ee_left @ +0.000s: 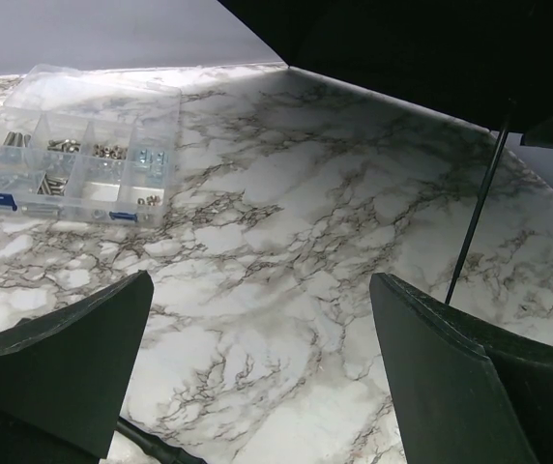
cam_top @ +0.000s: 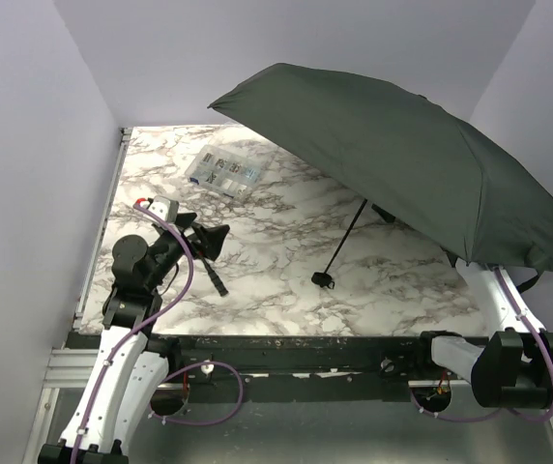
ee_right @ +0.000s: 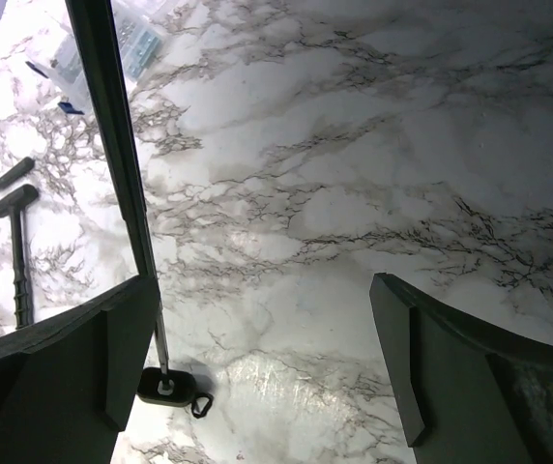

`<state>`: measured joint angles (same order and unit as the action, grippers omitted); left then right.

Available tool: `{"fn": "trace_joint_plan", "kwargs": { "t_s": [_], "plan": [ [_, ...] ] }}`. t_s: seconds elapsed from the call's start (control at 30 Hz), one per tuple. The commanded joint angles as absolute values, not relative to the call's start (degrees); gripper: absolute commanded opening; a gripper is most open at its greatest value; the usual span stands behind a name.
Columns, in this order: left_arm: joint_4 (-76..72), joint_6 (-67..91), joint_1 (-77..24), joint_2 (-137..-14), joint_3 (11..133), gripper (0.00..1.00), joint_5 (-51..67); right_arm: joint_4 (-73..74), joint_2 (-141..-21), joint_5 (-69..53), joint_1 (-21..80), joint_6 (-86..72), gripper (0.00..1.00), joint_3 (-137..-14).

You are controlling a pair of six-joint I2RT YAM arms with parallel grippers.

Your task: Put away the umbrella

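Top external: umbrella (cam_top: 392, 145) fully open. Its dark canopy tilts over the far-right part of the marble table (cam_top: 257, 242) and hides the right gripper in this view. The thin black shaft (cam_top: 346, 237) slopes down-left from under the canopy to the knob handle (cam_top: 323, 279), which rests on the marble mid-table.

Left wrist: left gripper (ee_left: 262, 319) has its fingers spread wide with nothing between them, marble below. Clear compartment box (ee_left: 73, 159) lies ahead to its left. A black-handled tool (cam_top: 218, 280) lies on the table near this gripper.

Right wrist: right gripper (ee_right: 262, 290) is also wide apart and holds nothing. The shaft runs just beside the inner edge of the finger at picture-left; whether they touch cannot be told. The handle and its wrist loop (ee_right: 202, 404) lie by that finger's tip.
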<state>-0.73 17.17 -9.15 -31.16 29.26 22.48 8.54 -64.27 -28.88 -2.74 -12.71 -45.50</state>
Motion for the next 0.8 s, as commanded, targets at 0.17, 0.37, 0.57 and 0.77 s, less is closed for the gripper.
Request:
{"fn": "trace_joint_plan", "kwargs": {
  "t_s": [0.17,0.37,0.57,0.77],
  "plan": [
    [-0.97,16.96,-9.62,-31.28,30.76,0.99,24.63,6.68,-62.50,-36.01,-3.20,-8.69,1.00,-43.81],
    [-0.96,17.05,-9.78,-31.67,30.68,0.99,25.42,5.23,-58.80,-51.31,-3.25,2.34,1.00,-38.75],
    [-2.05,18.97,-10.36,-33.20,30.90,0.99,30.44,12.56,-59.23,-56.95,-3.22,9.15,1.00,-41.16],
    [-4.24,26.86,-10.50,-35.82,30.76,0.99,35.31,14.07,-58.88,-58.68,-3.21,10.72,1.00,-41.13]
  ]
}}
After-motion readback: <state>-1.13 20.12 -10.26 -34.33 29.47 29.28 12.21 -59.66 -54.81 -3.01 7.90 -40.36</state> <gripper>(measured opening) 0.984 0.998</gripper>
